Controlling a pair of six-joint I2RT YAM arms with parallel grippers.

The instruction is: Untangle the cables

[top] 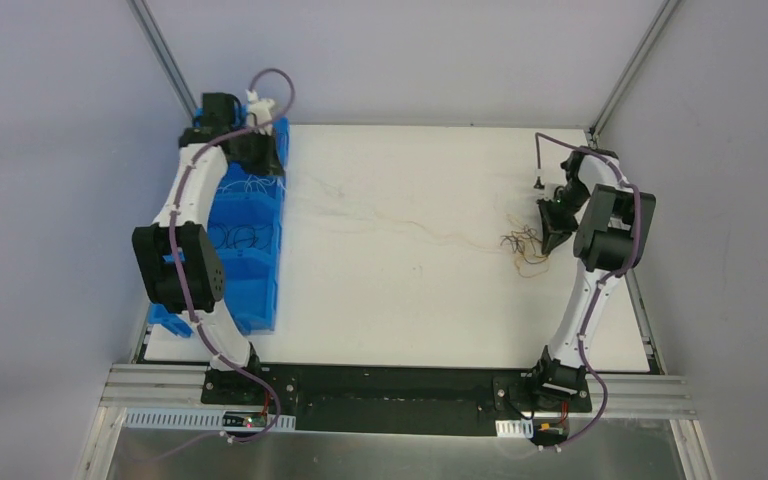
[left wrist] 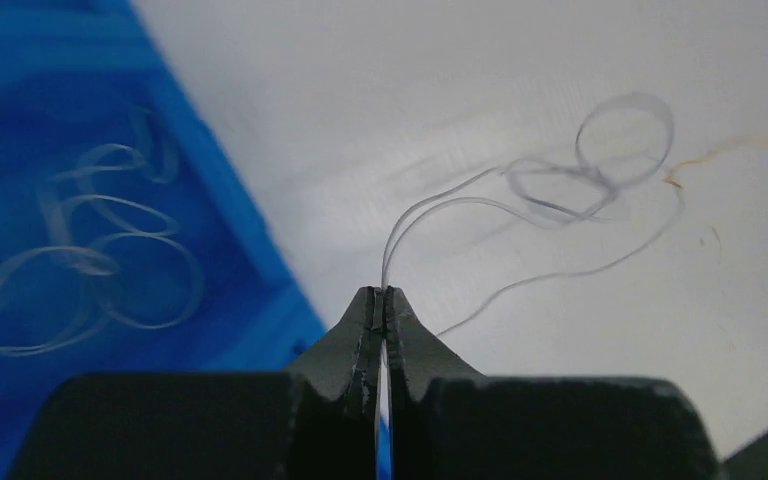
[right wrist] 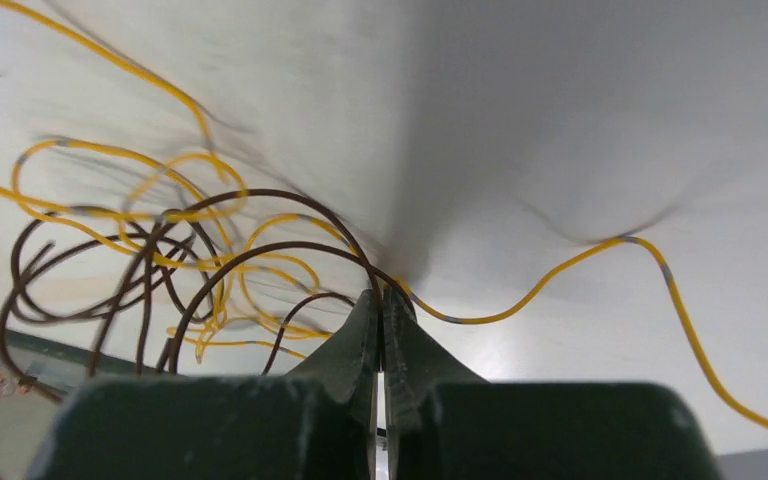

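**Separation step in hand.** The cables (top: 522, 248) lie bunched on the surface (top: 410, 300), well right of the blue bin (top: 250, 255). The right fingers (right wrist: 381, 305) are pressed together on the bunch, seemingly on a dark brown strand. The left fingers (left wrist: 384, 300), beside the bin's edge, pinch a white strand (left wrist: 560, 190). Next, that strand is to be drawn clear without dragging the bunch. The spacing of the arms is shown only overhead, and the pinches only by the wrist views.

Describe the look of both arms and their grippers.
Both arms, left arm and right arm, have white curved links with bulky black joint housings, and a thick purple hose runs along each. The left gripper and right gripper have dark, pointed, tapering fingers.
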